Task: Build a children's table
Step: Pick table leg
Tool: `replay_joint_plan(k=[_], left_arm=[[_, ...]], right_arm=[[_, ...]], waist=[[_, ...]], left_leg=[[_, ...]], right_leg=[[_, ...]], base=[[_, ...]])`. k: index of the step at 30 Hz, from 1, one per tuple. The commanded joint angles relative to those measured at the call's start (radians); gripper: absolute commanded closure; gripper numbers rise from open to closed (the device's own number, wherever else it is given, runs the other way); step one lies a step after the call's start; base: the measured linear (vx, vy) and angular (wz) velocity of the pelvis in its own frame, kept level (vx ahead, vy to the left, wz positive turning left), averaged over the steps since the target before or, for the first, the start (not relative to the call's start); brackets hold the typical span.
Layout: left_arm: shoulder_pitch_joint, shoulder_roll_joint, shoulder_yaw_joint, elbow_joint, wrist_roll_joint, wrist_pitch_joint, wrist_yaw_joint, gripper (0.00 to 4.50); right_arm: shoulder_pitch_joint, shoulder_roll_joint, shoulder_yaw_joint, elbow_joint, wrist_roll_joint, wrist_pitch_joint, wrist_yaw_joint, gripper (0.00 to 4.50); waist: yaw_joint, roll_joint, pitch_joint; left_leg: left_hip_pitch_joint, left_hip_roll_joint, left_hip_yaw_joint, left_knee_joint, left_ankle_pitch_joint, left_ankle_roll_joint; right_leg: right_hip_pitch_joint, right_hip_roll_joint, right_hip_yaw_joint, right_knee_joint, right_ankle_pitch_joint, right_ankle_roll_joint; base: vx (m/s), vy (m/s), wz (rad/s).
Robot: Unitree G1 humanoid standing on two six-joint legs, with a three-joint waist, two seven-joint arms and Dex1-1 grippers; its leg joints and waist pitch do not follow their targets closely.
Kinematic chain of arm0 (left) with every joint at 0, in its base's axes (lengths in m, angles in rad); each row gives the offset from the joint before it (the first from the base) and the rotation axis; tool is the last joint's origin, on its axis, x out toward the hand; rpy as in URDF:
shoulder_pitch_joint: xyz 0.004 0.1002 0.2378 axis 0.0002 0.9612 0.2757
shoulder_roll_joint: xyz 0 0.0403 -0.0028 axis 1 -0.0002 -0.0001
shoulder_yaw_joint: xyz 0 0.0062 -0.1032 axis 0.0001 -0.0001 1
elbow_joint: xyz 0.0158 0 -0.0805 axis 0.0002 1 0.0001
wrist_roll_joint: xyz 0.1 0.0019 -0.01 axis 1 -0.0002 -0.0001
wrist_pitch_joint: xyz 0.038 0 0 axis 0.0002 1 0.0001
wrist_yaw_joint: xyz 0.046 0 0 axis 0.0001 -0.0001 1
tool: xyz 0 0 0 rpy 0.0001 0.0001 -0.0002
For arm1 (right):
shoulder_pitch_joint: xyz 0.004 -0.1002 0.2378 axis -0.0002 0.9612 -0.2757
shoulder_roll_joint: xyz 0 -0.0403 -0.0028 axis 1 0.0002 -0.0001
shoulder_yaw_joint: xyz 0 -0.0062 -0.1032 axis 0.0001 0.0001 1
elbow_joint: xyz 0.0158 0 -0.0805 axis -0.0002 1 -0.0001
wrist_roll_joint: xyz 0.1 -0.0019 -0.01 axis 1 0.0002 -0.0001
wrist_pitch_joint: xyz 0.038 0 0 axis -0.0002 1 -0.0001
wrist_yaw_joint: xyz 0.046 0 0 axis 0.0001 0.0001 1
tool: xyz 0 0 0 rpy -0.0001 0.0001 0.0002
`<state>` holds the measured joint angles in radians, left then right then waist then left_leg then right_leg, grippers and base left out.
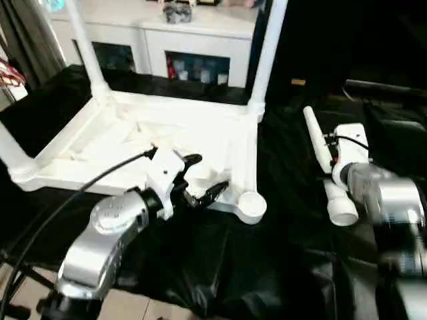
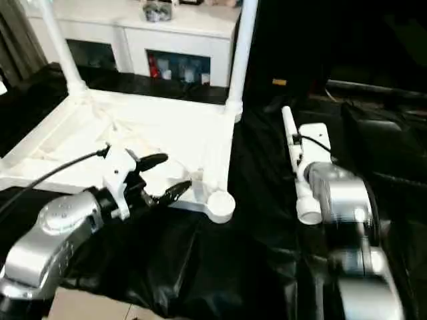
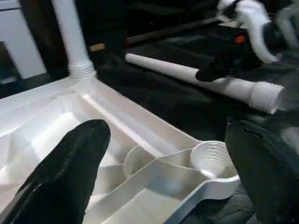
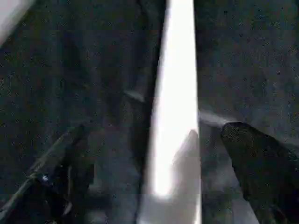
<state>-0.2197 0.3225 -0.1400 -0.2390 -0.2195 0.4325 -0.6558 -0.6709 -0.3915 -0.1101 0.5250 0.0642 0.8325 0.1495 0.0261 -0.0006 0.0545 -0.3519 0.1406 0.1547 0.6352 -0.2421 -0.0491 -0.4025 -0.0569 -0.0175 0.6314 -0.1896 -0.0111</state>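
The children's table lies upside down on a black cloth, its ribbed white top facing up. White legs stand in the far-left socket, the far-right socket and the near-left socket. The near-right corner socket is empty. One loose leg lies on the cloth to the right of the top. My left gripper hovers open over the top's near-right part, just short of the empty socket. My right gripper is open, with one finger on each side of the loose leg.
A white cabinet with glass doors stands behind the table. The black cloth covers the work surface, with bare floor at the near left. A black cable runs along my left forearm. Dark bulky shapes sit at the far right.
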Motion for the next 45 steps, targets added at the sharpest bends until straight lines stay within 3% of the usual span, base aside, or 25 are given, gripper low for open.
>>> replay_joint_plan(k=[1,5,7,8,10,18,23,36,43,45], left_arm=[[-0.015,0.012,-0.011,0.009,-0.008,0.012,-0.019,0.00],[-0.010,0.035,-0.025,-0.005,-0.019,0.027,-0.046,0.00],[0.001,0.044,-0.031,-0.024,-0.024,0.035,-0.060,0.00],[0.005,0.046,-0.031,-0.031,-0.028,0.034,-0.066,0.00],[0.010,0.049,-0.028,-0.043,-0.044,0.039,-0.079,0.00],[0.041,0.100,-0.040,-0.111,-0.121,0.095,-0.163,0.00],[0.029,0.095,-0.033,-0.092,-0.112,0.084,-0.154,0.00],[0.012,0.100,-0.028,-0.075,-0.117,0.080,-0.148,0.00],[-0.058,0.024,0.028,-0.004,-0.103,0.041,-0.041,0.00],[-0.076,0.001,0.045,0.016,-0.105,0.035,-0.012,0.00]], right_arm=[[-0.038,-0.014,-0.008,0.056,-0.017,0.017,-0.011,0.03],[-0.117,-0.033,-0.009,0.213,0.003,0.051,0.045,0.03],[-0.136,-0.044,0.002,0.270,0.005,0.069,0.085,0.03],[-0.140,-0.047,0.002,0.287,0.009,0.075,0.097,0.03],[-0.148,-0.052,0.003,0.317,0.015,0.082,0.120,0.29],[-0.182,-0.072,0.027,0.448,-0.002,0.072,0.183,0.92],[-0.192,-0.073,0.020,0.479,-0.002,0.060,0.190,1.35],[-0.208,-0.093,-0.056,0.576,0.048,0.007,0.190,2.54],[-0.197,-0.112,-0.126,0.557,0.105,0.019,0.214,2.65],[-0.188,-0.116,-0.139,0.537,0.118,0.018,0.230,2.66]], waist=[[0.002,-0.006,-0.061],[0.002,-0.007,-0.063],[0.004,-0.017,-0.062],[0.004,-0.015,-0.061],[0.007,-0.022,-0.062],[0.008,-0.019,-0.055],[0.007,-0.018,-0.056],[0.007,-0.019,-0.056],[0.009,-0.018,-0.059],[0.012,-0.015,-0.061]], left_leg=[[-0.006,0.054,-0.012,-0.074,-0.067,0.014],[-0.008,0.056,-0.010,-0.072,-0.036,0.036],[-0.006,0.060,-0.006,-0.072,-0.046,0.048],[-0.008,0.061,-0.007,-0.073,-0.047,0.048],[-0.006,0.065,-0.002,-0.072,-0.042,0.051],[-0.002,0.067,0.005,-0.075,-0.090,0.027],[-0.004,0.068,0.005,-0.075,-0.088,0.021],[-0.005,0.069,0.005,-0.076,-0.106,0.019],[-0.003,0.066,0.008,-0.073,-0.094,0.025],[-0.008,0.067,0.004,-0.074,-0.078,0.033]], right_leg=[[0.056,-0.067,0.038,-0.075,-0.152,-0.249],[0.057,-0.068,0.036,-0.069,-0.113,-0.271],[0.055,-0.069,0.035,-0.070,-0.126,-0.283],[0.056,-0.071,0.035,-0.069,-0.133,-0.285],[0.054,-0.071,0.034,-0.070,-0.139,-0.285],[0.046,-0.071,0.034,-0.076,-0.218,-0.270],[0.047,-0.071,0.034,-0.075,-0.217,-0.264],[0.046,-0.071,0.032,-0.078,-0.238,-0.262],[0.049,-0.068,0.032,-0.077,-0.193,-0.275],[0.055,-0.071,0.030,-0.073,-0.170,-0.281]], base=[[0.000,0.000,0.00],[0.000,0.000,0.00],[0.000,0.000,0.00],[0.000,0.000,0.00],[0.000,0.000,0.00],[0.000,0.000,0.00],[0.000,0.000,0.00],[0.000,0.000,0.00],[0.000,0.000,0.00],[0.000,0.000,0.00]])
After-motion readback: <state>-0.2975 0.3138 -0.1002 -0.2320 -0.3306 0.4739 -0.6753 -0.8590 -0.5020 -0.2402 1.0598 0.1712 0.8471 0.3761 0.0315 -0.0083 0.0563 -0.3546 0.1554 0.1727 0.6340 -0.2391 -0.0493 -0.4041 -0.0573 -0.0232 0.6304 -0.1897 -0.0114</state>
